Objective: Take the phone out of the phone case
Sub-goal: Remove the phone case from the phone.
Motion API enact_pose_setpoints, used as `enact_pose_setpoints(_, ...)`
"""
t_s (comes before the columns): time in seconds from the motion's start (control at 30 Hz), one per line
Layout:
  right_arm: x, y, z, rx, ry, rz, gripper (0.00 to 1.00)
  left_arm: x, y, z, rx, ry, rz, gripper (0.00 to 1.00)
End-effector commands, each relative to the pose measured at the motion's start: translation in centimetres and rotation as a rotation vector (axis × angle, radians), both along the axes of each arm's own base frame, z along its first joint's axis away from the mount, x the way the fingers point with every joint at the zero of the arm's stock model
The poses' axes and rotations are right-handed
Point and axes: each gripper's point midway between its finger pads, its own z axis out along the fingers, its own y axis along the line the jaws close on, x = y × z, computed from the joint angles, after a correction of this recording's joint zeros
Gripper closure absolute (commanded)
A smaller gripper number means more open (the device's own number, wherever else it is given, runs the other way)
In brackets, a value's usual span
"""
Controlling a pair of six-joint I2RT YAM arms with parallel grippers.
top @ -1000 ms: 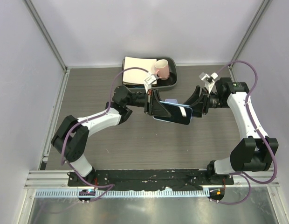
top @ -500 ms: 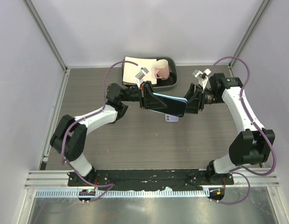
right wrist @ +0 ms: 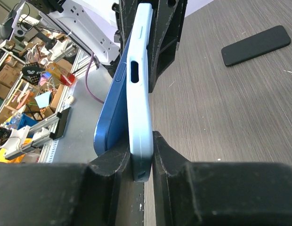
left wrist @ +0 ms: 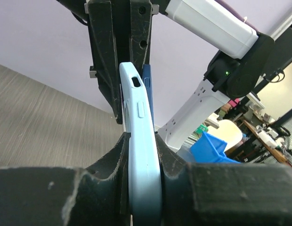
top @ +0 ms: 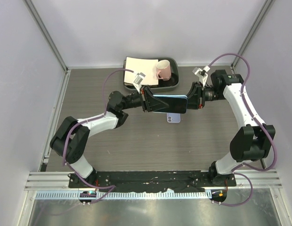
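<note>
A light-blue phone case [top: 158,109] with the dark-blue phone [top: 170,103] in it hangs level above the table, stretched between both arms. My left gripper [top: 148,100] is shut on the case's left end; in the left wrist view the case [left wrist: 141,136] fills my gripper [left wrist: 139,141], with the phone's edge [left wrist: 147,87] showing farther along. My right gripper [top: 191,98] is shut on the right end. There the case [right wrist: 139,94] alone sits in my gripper [right wrist: 141,141], and the phone [right wrist: 110,117] stands off it outside the left finger.
A dark tray [top: 175,81] at the back holds a pink mug [top: 163,69] and a beige pad [top: 139,70]. A small pale lavender piece [top: 173,118] lies on the table under the phone. A flat black slab [right wrist: 255,44] lies on the wood.
Both arms carried the phone toward the back and levelled it. The right gripper, open around the phone's end before, has shut on the case.
</note>
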Motion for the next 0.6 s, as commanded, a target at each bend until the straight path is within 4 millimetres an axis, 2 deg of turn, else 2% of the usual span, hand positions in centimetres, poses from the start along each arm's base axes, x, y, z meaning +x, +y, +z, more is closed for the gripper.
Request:
enact_pose_setpoints(0.0, -1.2, 0.2, 0.9, 0.018, 0.120, 0.007, 0.75, -0.4, 1.3, 5.7, -0.180, -0.086, 0.094, 1.00)
enact_pose_setpoints(0.13, -0.5, 0.3, 0.5, 0.018, 0.157, 0.008, 0.78, 0.2, 1.5, 5.0, -0.181, -0.048, 0.125, 1.00)
enact_pose_setpoints(0.3, 0.1, 0.7, 0.3, 0.013, 0.206, 0.023, 0.94, 1.5, 1.2, 2.8, -0.150, 0.014, 0.178, 0.98)
enact_pose_setpoints(0.33, 0.0, 0.9, 0.4, 0.012, 0.220, 0.028, 0.99, 1.8, 1.1, 1.9, -0.135, 0.034, 0.188, 0.91)
enact_pose_setpoints(0.57, 0.2, 1.0, 0.0, 0.008, 0.269, 0.030, 0.99, 3.1, 0.8, -1.4, -0.072, 0.092, 0.220, 0.64)
